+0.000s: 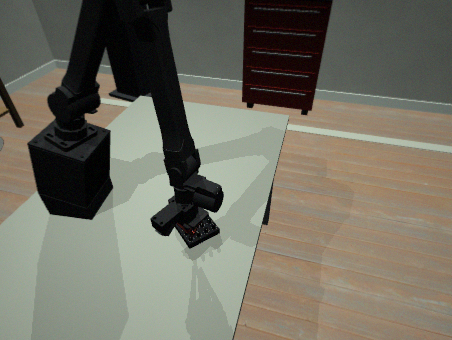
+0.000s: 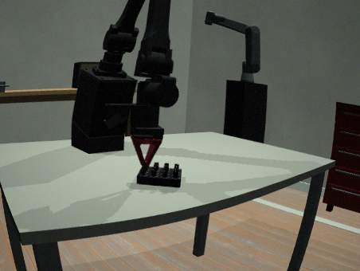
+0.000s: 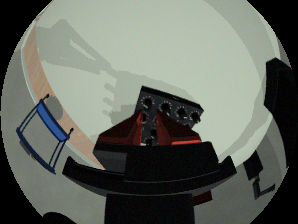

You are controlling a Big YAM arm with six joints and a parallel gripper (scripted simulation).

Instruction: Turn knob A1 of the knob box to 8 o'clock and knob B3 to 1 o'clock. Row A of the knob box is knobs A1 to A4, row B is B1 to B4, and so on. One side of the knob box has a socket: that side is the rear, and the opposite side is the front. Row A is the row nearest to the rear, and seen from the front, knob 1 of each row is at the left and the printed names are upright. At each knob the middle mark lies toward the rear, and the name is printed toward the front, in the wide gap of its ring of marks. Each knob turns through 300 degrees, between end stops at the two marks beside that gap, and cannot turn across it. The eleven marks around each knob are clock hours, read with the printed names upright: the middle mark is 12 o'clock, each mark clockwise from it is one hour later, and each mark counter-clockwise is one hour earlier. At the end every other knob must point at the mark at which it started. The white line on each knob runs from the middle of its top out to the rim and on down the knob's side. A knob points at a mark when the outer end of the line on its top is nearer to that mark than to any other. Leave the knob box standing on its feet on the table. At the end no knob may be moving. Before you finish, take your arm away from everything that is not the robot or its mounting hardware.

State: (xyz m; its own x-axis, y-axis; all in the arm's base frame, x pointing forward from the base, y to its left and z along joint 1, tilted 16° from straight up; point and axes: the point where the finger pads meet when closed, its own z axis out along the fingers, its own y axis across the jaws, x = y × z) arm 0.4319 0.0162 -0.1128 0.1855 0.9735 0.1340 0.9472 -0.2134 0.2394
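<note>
The black knob box (image 1: 204, 240) (image 2: 158, 182) (image 3: 171, 94) stands flat on the table under the arm. In the wrist view a row of knobs shows along its far edge, among them an end knob (image 3: 147, 103) and its neighbour (image 3: 165, 107); white marks ring them. My gripper (image 2: 145, 165) (image 3: 149, 113) points down with its red fingertips low at the box's left part in the exterior view. The tips stand a narrow gap apart, open, with a dark knob (image 3: 153, 132) showing in the gap. The fingers and gripper body hide the nearer knobs. Printed names and most white lines are too small to read.
The pale table (image 1: 165, 300) (image 2: 99, 207) carries the arm's black base (image 1: 70, 170) (image 2: 101, 111). The table's right edge in the top view lies beyond the box. A red drawer cabinet (image 1: 285, 55) (image 2: 346, 155) stands on the floor. A blue-framed object (image 3: 52, 121) shows in the wrist view.
</note>
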